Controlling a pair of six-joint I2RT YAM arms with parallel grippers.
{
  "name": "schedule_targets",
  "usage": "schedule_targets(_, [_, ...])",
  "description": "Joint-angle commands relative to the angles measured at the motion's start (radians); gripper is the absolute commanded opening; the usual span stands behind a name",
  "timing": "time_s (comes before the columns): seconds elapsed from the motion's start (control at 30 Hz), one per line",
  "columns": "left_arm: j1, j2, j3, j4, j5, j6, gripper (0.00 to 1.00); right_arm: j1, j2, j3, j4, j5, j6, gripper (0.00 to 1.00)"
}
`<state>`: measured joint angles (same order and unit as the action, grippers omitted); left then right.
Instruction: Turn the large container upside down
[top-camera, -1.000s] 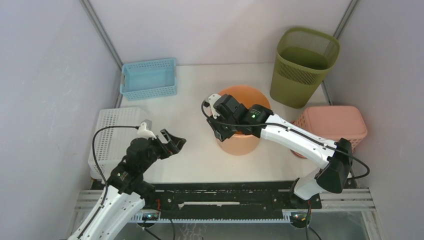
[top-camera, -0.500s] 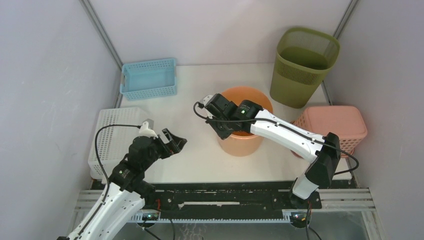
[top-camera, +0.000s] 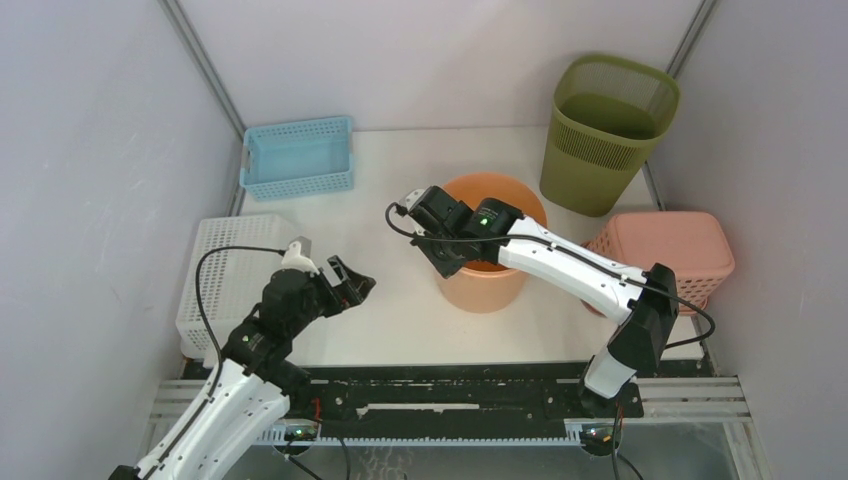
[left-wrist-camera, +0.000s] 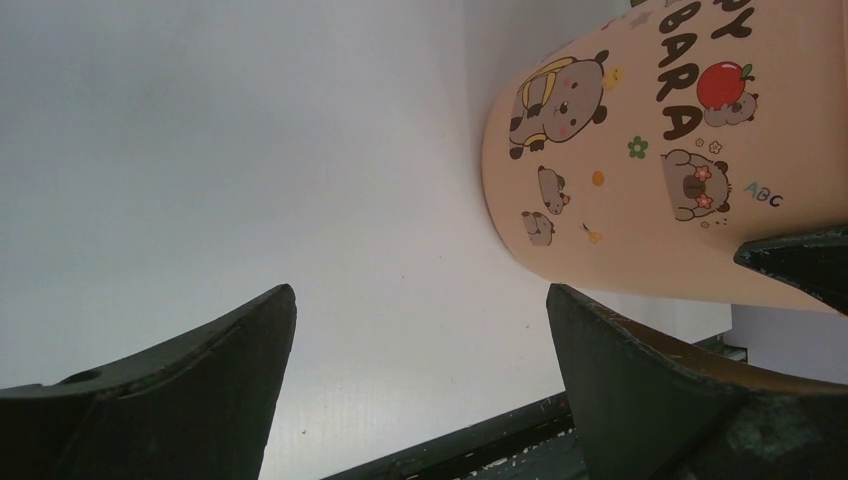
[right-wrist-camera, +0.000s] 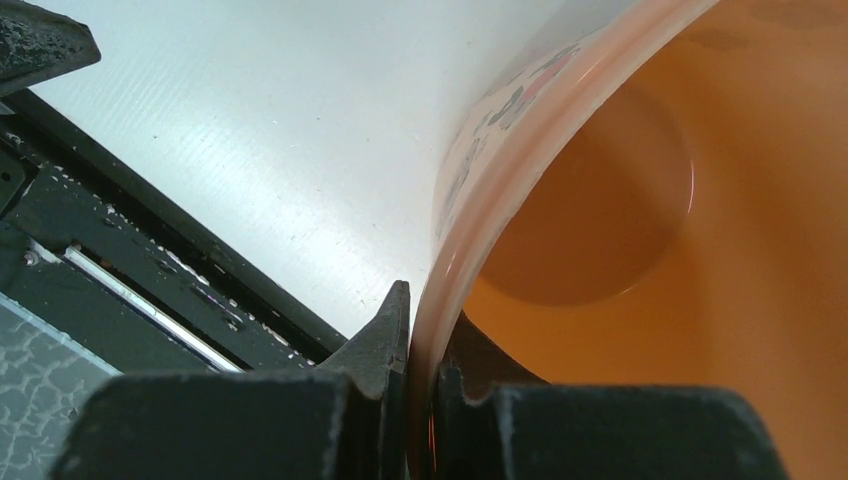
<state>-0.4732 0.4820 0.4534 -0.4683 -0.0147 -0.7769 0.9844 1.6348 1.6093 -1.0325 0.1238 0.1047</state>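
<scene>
The orange bucket (top-camera: 488, 288) stands upright, mouth up, at the middle of the table (top-camera: 390, 170). Its left rim is pinched by the right gripper (right-wrist-camera: 423, 335), one finger inside the wall and one outside; this hold is judged to serve for tipping it over. The left gripper (left-wrist-camera: 420, 310) is held spread and empty, left of the bucket and apart from it, perhaps for support. Tipping rightward is judged hindered by the pink basket (top-camera: 665, 255) just beside it and the green mesh bin (top-camera: 608, 130) beyond. A blue basket (top-camera: 297, 158) and a white basket (top-camera: 215, 285) lie at the left.
</scene>
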Motion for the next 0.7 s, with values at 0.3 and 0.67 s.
schedule_targets(0.3, [-0.005,0.013,0.004,0.066,0.010,0.017,1.00,-0.153,-0.004,0.188,0.121,-0.140,0.109,0.00])
schedule_targets(0.67, [-0.005,-0.069,0.004,0.014,0.001,0.000,1.00,-0.465,-0.147,-0.174,0.968,-0.419,0.655,0.00])
